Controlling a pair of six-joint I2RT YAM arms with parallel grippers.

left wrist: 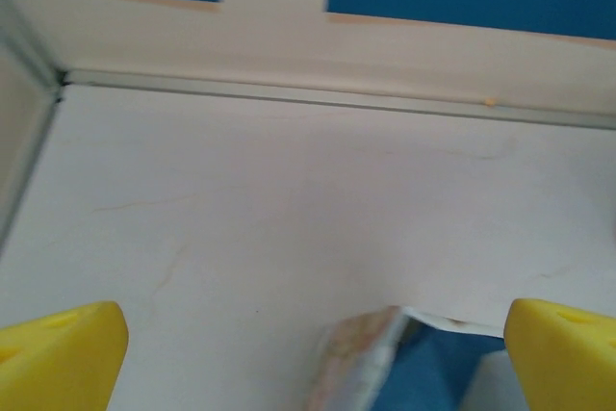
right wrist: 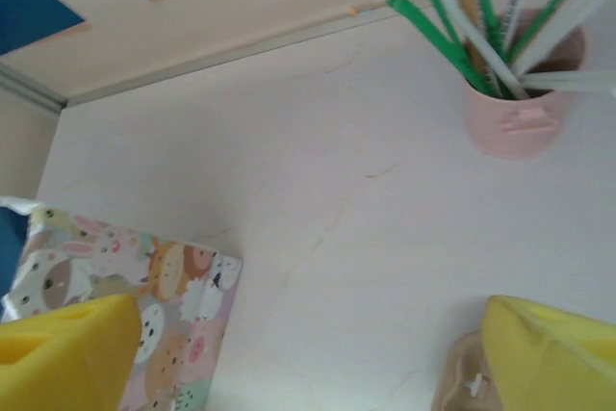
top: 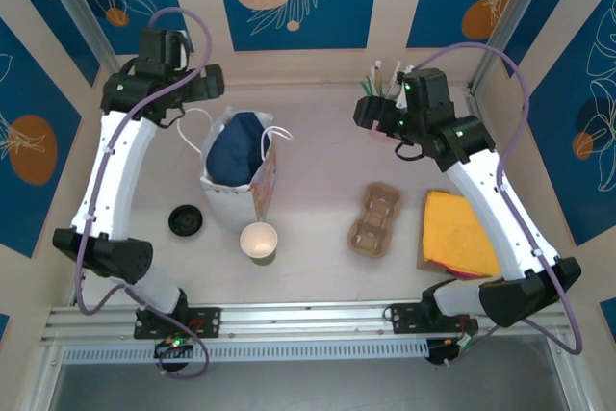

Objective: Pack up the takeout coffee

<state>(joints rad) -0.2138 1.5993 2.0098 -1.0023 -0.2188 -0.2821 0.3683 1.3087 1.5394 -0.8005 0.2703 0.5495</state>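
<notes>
Standing wide apart, the left gripper [left wrist: 316,339] shows its yellow fingers [left wrist: 60,358] at the bottom corners of the left wrist view, with nothing between them. Just below it, at the lower middle, are the rim of the gift bag [left wrist: 361,365] and its blue inside. From above, this gripper hangs at the upper left, just beyond the bag's far edge.

The right gripper [right wrist: 308,339] is spread the same way, and nothing is held in it. The bag's patterned side lies at the lower left of its view, a pink cup of straws [right wrist: 520,113] at the upper right, and the edge of a cardboard cup carrier [right wrist: 465,382] at the bottom.

In the top view the bag stands left of centre on the table [top: 322,156]. A lidless cup [top: 258,241] sits just below it and a loose black lid [top: 185,219] lies to the lower left. The carrier is right of centre, with a yellow cloth [top: 460,233] further right.

Where the takeout coffee sits I cannot tell — the bag's opening shows only dark blue.
</notes>
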